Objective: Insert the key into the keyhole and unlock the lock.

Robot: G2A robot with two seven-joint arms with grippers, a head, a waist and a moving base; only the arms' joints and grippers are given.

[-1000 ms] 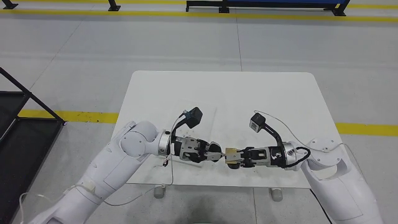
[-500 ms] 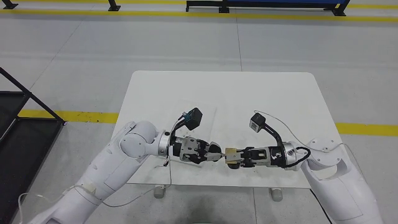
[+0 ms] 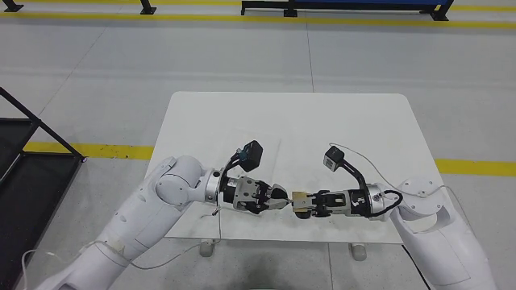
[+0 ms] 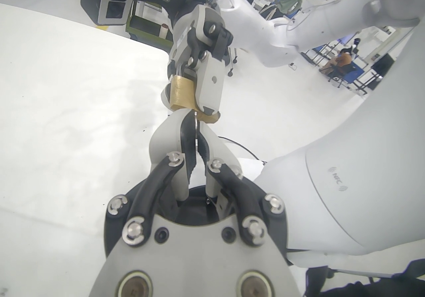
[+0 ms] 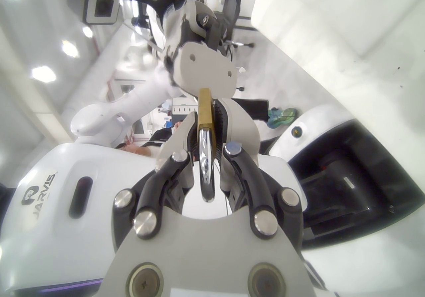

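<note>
A brass padlock (image 3: pixel 299 201) hangs in the air above the table's near edge, with my right gripper (image 3: pixel 309 203) shut on its body (image 5: pixel 205 112); its steel shackle (image 5: pixel 206 162) runs back between the fingers. My left gripper (image 3: pixel 280 200) faces it tip to tip and is shut on the thin metal key (image 4: pixel 196 132). The key's tip meets the bottom face of the padlock (image 4: pixel 182 94). How deep the key sits in the keyhole is hidden by the fingers. In the left wrist view the right gripper (image 4: pixel 202 102) clamps the lock from the far side.
The white table (image 3: pixel 339 129) stretches bare beyond both arms. Its near edge (image 3: pixel 266 240) lies just below the two grippers. A dark rack (image 3: pixel 24 169) stands on the floor off to the table's left side.
The left arm's wrist has rolled a little, its camera swinging slightly down and right. The lock and the right arm have stayed put.
</note>
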